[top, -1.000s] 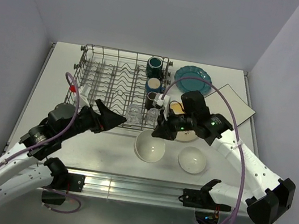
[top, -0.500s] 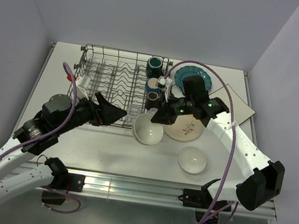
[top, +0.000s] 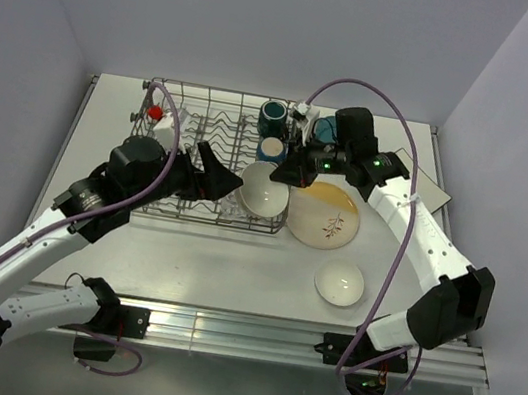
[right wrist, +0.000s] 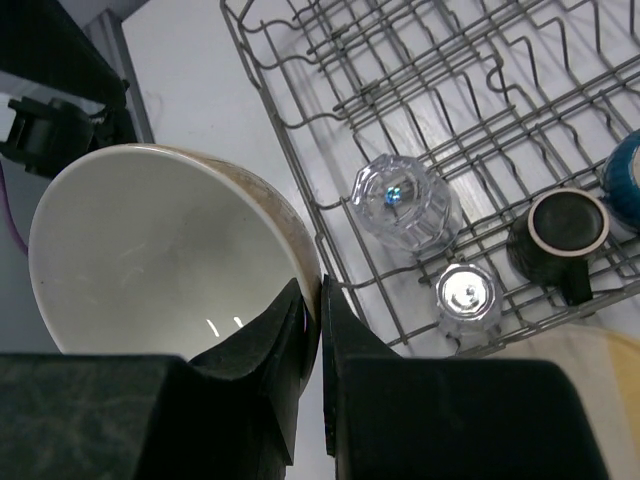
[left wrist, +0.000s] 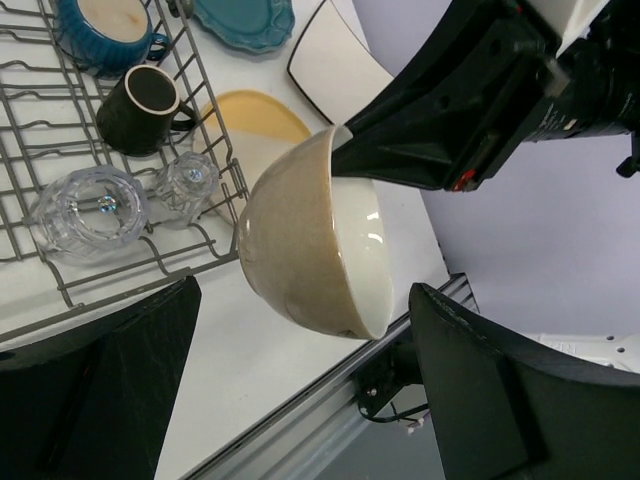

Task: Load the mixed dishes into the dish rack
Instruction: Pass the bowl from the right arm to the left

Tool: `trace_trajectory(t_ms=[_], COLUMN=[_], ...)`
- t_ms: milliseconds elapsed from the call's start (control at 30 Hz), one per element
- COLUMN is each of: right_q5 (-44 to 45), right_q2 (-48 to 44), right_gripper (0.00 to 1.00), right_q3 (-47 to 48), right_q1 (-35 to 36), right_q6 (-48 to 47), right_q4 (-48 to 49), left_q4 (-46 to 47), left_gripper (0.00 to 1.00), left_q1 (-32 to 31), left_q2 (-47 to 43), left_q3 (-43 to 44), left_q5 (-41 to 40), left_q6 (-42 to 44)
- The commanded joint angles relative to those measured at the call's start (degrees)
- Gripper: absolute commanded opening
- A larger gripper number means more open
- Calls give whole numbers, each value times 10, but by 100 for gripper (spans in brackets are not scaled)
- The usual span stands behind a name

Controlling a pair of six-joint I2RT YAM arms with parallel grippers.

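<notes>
Over the white table (top: pixel 183 255), right hand (right wrist: pixel 309 292) tight on rim of bowl (right wrist: pixel 150 250); left hand (top: pixel 225 177) wide, empty.

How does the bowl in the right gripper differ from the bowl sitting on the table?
The held bowl is off the table and tilted, its rim pinched by the right gripper; the other bowl sits upright and untouched. The held bowl is at the rack's near right corner; the other bowl lies toward the table's front edge. The held bowl looks larger. Both are white inside.
</notes>
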Motion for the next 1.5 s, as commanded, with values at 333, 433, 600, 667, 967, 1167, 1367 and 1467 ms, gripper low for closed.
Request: trace_trajectory(t_ms=[333,433,600,667,967,1167,1367,1467], right_q5=[-40,-41,-51,-56,-62,-77,-88,-93], right_q2=[32,29,29,29,12,31,57,69], right_gripper=[0,0,0,0,0,0,0,0], right_q3=[60,58,63,65,53,76,109,123], right_q1=[-40,-42,-48,-49,-49,-50,-50,-49], right_q6=[43,37,26,23,30,-1,-35,-42], right_q4=[74,73,63,56,61,21,-26,-43], left_q4=[-9,2,-10,-11,-30,-89,-154,-173], left_gripper=[92,92,92,92,95,99,99,99], left_q1=[-3,-3,-3,-4,-23,-78,-129,-157], left_q2=[13,6,5,0,-27,-28,20,36], left_q3=[75,67,76,77,83,73,121,132], left_q5=[-18,-15,-7,3,48,46,-25,-82], left_q6=[94,131,231,272,529,741,865,915])
